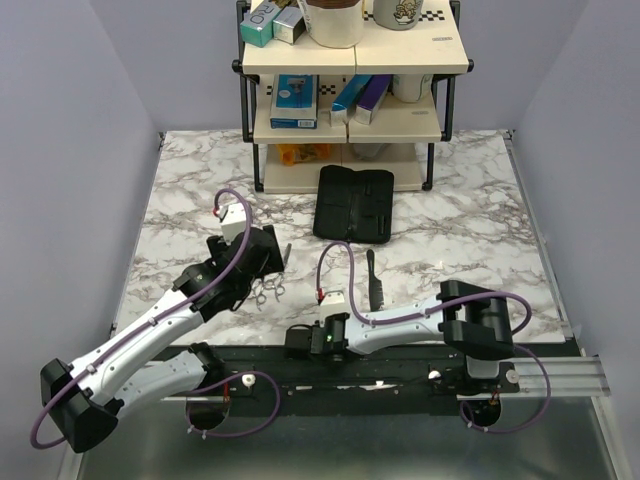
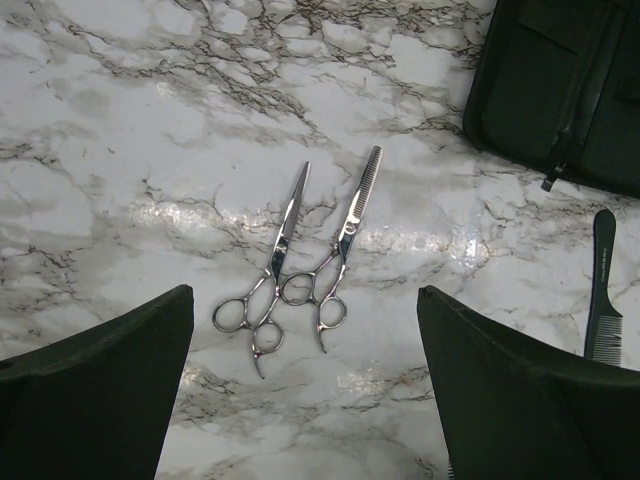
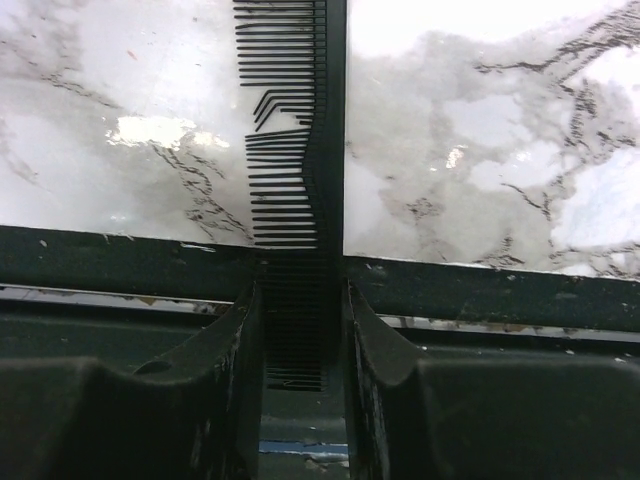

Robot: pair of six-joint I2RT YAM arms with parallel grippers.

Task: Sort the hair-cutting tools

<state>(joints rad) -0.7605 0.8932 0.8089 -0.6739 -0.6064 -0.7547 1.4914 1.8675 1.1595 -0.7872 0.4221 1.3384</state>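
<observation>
Right fingers (image 3: 300, 292) are clamped on both sides of a slim black toothed plastic comb (image 3: 300, 150) at the near edge of the white marble desk (image 2: 120, 120). Left fingers (image 2: 305, 295) are spread wide, hovering over two pairs of silver metal scissors (image 2: 283, 245) with their loops side by side. A second black comb (image 2: 603, 290) lies off to their right.

Scissors (image 2: 280, 250): polished silver metal, mirror-bright. Table top (image 2: 120, 120) under the scissors: marble-patterned, smooth, glossy with glare patches. Comb (image 3: 325, 150): black plastic, matt. Pouch (image 2: 560, 90) beyond the scissors: black, matt, cloth-like.
</observation>
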